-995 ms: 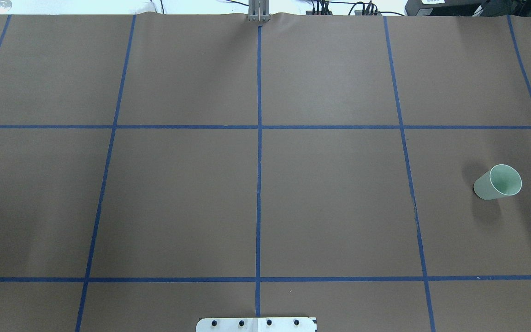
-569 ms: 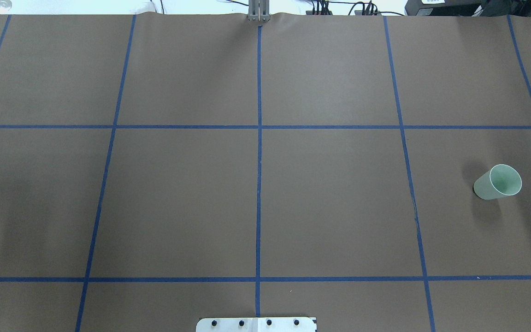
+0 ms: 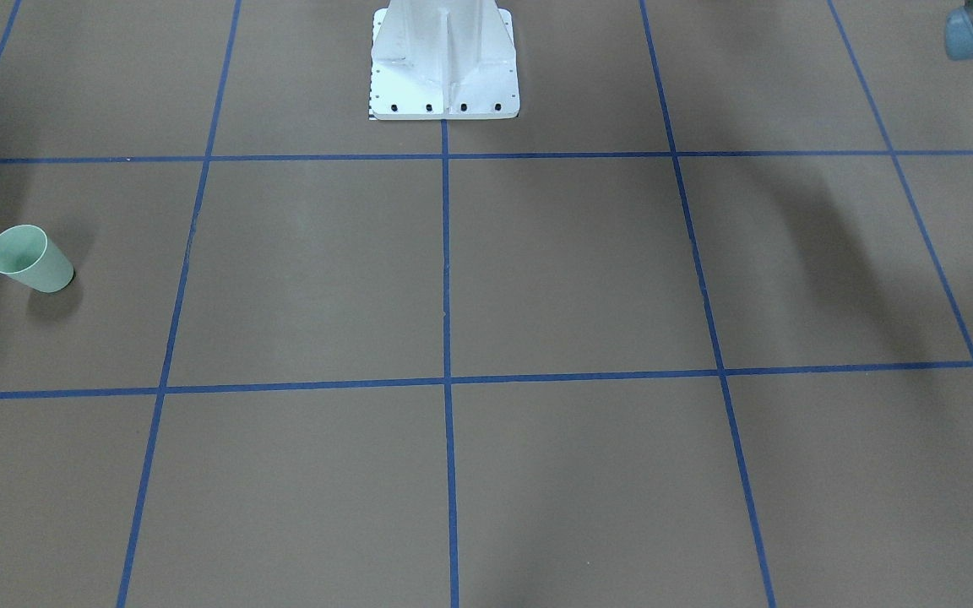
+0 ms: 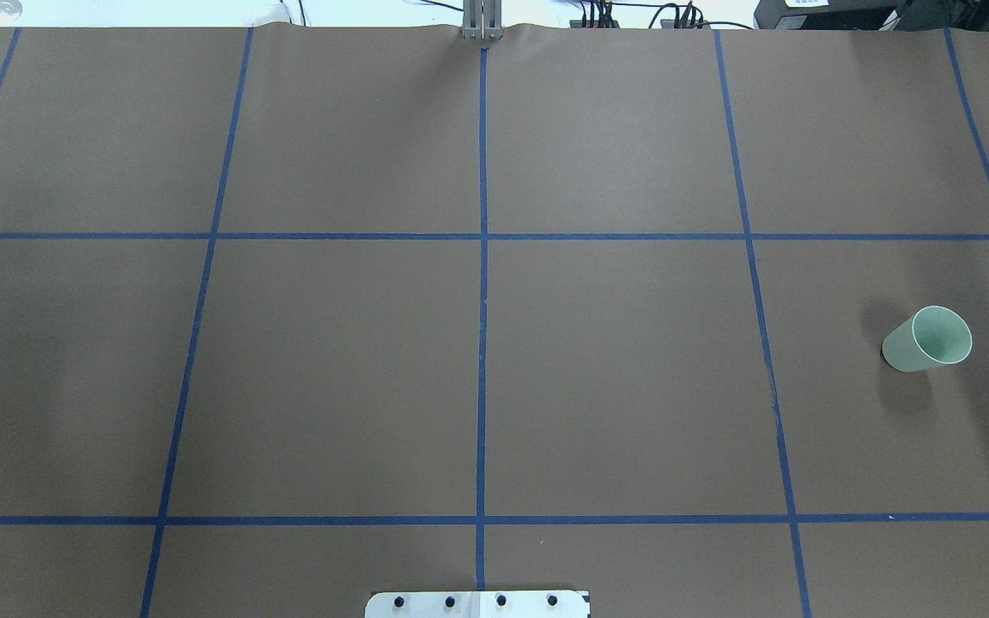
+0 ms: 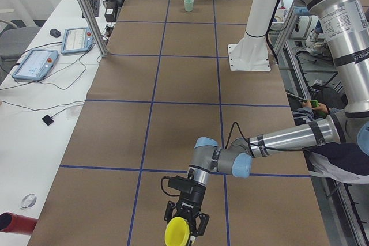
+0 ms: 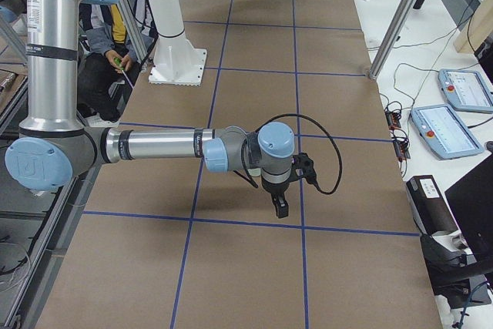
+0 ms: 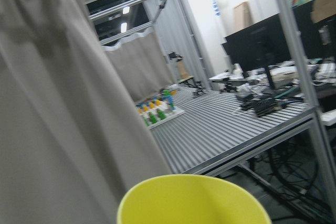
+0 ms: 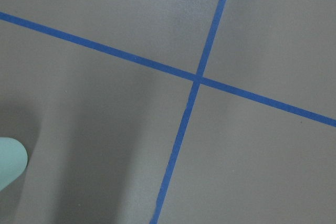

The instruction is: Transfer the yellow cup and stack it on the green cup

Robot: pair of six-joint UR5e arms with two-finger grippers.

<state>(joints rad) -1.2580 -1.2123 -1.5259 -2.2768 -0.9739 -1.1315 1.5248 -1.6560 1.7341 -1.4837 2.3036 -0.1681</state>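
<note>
Green cup (image 4: pixel 926 340) upright, mouth up; yellow cup (image 5: pixel 177 233) tilted.

Just one change in the overhead view. The soft shadow (image 4: pixel 39 386) on the left side of the counter (image 4: pixel 331 369) is on the move: it slid right from the edge a moment ago, and now it lies broader and fainter across the left-hand squares.

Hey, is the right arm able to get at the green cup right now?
Probably yes. The green cup stands upright, alone on the table, with nothing around it, and the right gripper hangs above the table with the cup at the edge of its wrist view.
</note>
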